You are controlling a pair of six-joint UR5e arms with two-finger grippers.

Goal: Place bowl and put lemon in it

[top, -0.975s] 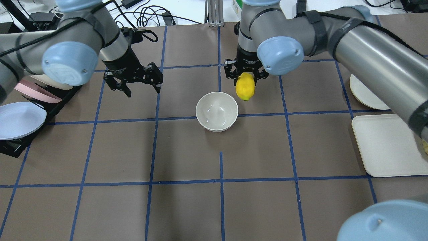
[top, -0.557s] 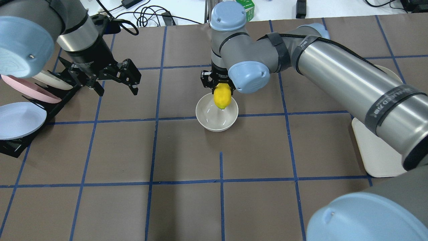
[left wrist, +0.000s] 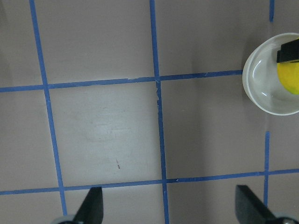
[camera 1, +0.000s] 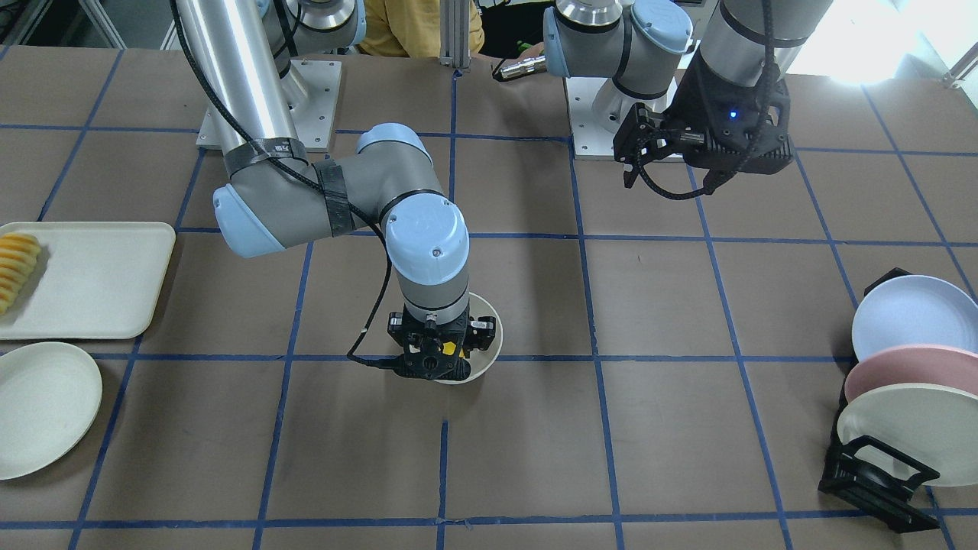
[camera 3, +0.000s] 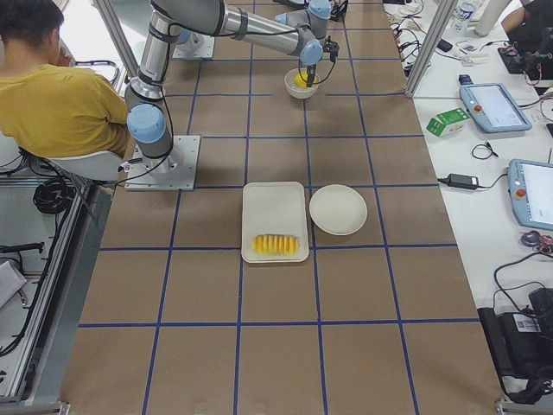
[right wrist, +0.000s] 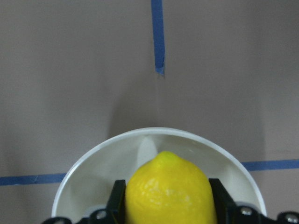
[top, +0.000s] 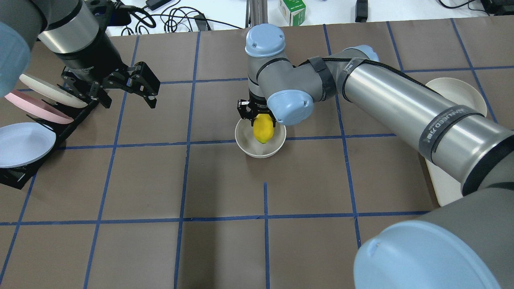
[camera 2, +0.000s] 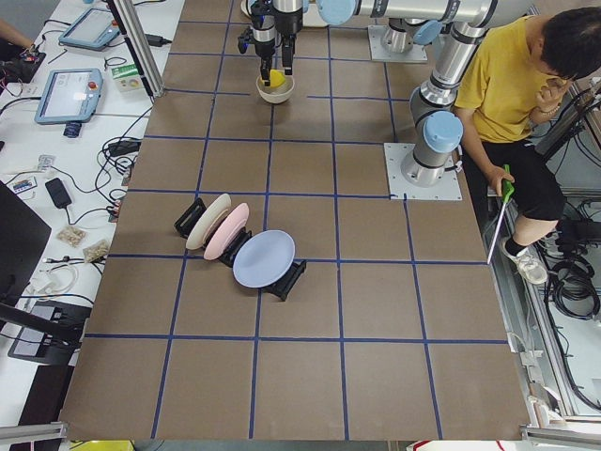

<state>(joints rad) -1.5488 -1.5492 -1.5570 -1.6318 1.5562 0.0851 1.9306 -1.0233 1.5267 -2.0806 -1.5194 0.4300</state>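
The off-white bowl (top: 245, 140) stands upright near the table's middle. My right gripper (top: 263, 125) is shut on the yellow lemon (top: 263, 129) and holds it low inside the bowl. In the right wrist view the lemon (right wrist: 169, 191) sits between the two black fingers (right wrist: 119, 200), with the bowl's rim (right wrist: 93, 182) around it. The front view shows the right gripper (camera 1: 439, 355) down in the bowl (camera 1: 493, 336). My left gripper (top: 130, 99) is open and empty, well to the left of the bowl. Its wrist view shows the bowl (left wrist: 261, 88) and lemon (left wrist: 289, 79) at the right edge.
A black rack with pastel plates (top: 28, 120) stands at the table's left edge, close to the left gripper. A flat off-white plate (camera 1: 42, 405) and a tray (camera 1: 84, 279) with sliced yellow-orange food (camera 1: 17, 267) lie on the robot's right side.
My right gripper carried the lemon from beside the bowl's right rim over it and down into it. My left arm drew back toward the plate rack, still open.
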